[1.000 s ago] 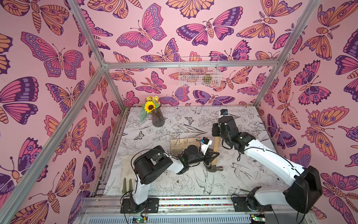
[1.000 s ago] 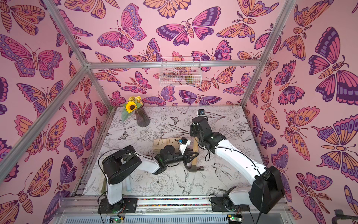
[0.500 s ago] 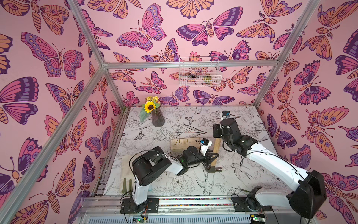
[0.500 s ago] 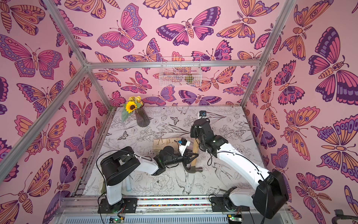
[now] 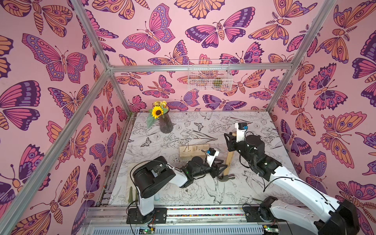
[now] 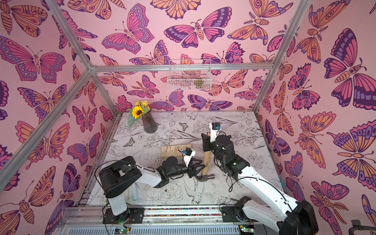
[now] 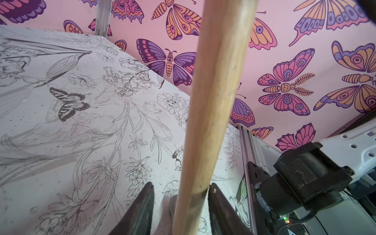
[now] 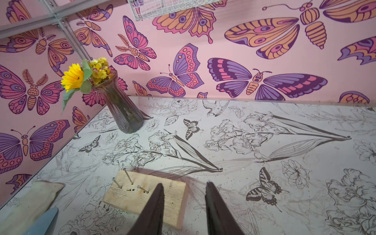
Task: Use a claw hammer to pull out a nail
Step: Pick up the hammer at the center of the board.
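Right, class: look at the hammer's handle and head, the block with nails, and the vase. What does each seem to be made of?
Hammer handle: pale wood, matt, faint grain.
Hammer head: grey metal, probably steel, dull sheen.
Block: bare rough wood, grain lines and nail holes.
Nails: thin, likely metal.
Vase: ribbed, see-through smoky-purple glass, possibly plastic.

The white-and-black left arm point(image 5: 179, 177) lies low and outstretched, its black two-fingered left hand point(image 5: 223, 168) parted; the right arm point(image 5: 295, 183) reaches inward, right hand point(image 5: 229, 142) clamped tight.
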Robot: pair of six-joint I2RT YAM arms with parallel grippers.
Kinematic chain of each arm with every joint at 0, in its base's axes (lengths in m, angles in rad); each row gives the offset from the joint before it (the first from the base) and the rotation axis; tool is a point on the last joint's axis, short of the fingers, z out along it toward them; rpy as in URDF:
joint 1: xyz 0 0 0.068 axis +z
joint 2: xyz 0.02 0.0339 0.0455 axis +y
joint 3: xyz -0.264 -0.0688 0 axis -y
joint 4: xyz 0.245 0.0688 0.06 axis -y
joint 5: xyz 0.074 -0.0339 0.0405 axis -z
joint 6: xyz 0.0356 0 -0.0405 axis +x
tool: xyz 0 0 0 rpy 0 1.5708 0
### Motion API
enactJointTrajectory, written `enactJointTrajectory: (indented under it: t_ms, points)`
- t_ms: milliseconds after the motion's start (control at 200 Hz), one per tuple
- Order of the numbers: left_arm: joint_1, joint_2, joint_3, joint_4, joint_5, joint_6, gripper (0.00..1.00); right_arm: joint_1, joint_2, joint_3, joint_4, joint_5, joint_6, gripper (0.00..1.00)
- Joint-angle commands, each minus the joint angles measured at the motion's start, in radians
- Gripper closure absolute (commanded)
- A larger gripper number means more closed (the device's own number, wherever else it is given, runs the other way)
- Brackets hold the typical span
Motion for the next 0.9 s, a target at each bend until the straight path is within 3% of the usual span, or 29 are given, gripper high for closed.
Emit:
enactJointTrajectory:
  t_ms: [0,115,295,506,696,891]
  points:
    - [0.026,-0.07,-0.055,0.031,-0.051,0.001,0.39,-0.006,-0.027,-0.017,0.066,-0.068,-0.057,1.0]
    - [0.049,-0.134,-0.113,0.031,-0.07,0.006,0.27,-0.006,-0.06,-0.032,0.097,-0.125,-0.08,1.0]
    - [0.095,-0.224,-0.196,0.022,-0.088,0.005,0.27,-0.005,-0.098,-0.026,0.097,-0.139,-0.095,1.0]
    - [0.147,-0.348,-0.25,-0.081,-0.136,0.009,0.26,0.01,-0.101,0.013,0.101,-0.065,-0.077,1.0]
    - [0.202,-0.496,-0.3,-0.243,-0.203,0.012,0.26,0.094,-0.068,0.071,0.12,0.121,-0.095,1.0]
    - [0.231,-0.664,-0.324,-0.394,-0.253,0.041,0.25,0.118,-0.012,0.127,0.136,0.129,-0.103,1.0]
